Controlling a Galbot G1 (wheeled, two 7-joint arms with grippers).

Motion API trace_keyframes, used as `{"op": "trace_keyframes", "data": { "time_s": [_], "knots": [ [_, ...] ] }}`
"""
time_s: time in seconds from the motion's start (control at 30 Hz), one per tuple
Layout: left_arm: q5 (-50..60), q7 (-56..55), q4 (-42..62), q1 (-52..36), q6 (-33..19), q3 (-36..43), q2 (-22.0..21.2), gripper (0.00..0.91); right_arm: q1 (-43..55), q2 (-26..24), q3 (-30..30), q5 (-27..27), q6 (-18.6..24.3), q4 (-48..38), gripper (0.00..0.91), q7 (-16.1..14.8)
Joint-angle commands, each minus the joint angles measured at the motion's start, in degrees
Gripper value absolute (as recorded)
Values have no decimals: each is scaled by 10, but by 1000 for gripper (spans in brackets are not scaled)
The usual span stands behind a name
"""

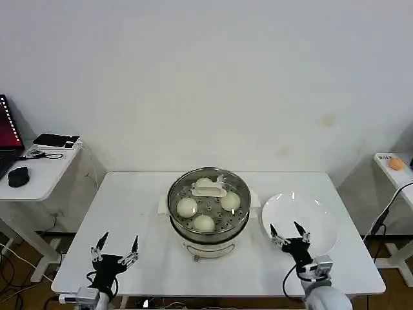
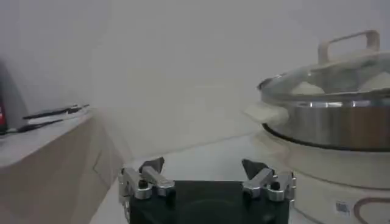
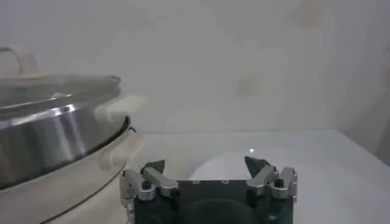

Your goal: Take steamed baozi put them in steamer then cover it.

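**Buns in, lid on: the job looks finished**

The steamer [image 1: 208, 223] stands mid-table with the steamed baozi [image 1: 204, 223] lying on its perforated tray, and the glass cover [image 1: 210, 188] sits seated on the rim, its cream bar handle on top. The white plate [image 1: 321, 223] just right of the pot is bare. By this layout all steps appear done; what remains, in my judgement, is at most drawing the arms clear.

The left pincer [image 1: 116, 248] hovers released, grasping nothing, above the near left part of the white table [image 1: 135, 194], well apart from the pot. The right pincer [image 1: 289, 234] hangs released and unladen over the plate's near rim.

Both sit close to the table's front edge, with open surface on each side of the steamer. A retreat should avoid the pot's side handle [image 2: 265, 113] and the plate's rim.
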Motion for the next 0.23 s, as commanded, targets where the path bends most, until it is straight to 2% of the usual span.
{"op": "trace_keyframes", "data": {
  "time_s": [0.03, 0.23],
  "knots": [
    [-12, -5, -11, 7, 3, -6, -3, 907, -1, 6, -5, -25, 1, -5, 907, 4],
    [5, -7, -12, 9, 14, -2, -12, 907, -2, 1, -5, -20, -8, 2, 907, 3]
  ]
}}
